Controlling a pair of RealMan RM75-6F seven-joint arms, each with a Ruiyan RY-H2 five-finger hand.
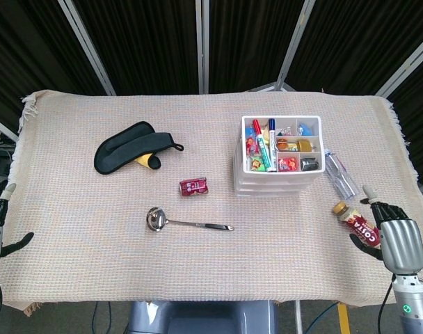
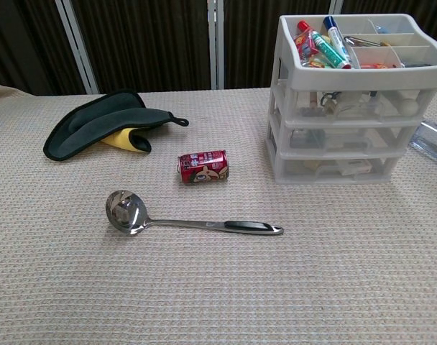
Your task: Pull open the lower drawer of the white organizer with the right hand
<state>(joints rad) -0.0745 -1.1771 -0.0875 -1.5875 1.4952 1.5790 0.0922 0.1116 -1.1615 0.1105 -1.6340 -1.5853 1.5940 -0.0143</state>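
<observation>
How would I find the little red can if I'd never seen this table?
Start at the white organizer with drawers, on the right side of the cloth-covered table. Look just left of it for the small red can lying on its side, between the dark oven mitt behind and the steel ladle in front. It is the only red can on the cloth.

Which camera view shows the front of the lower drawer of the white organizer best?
The chest view: the lower drawer faces the camera, shut, contents dimly visible. The head view looks down on the white organizer, showing its top tray, with the drawer fronts only thin edges.
</observation>
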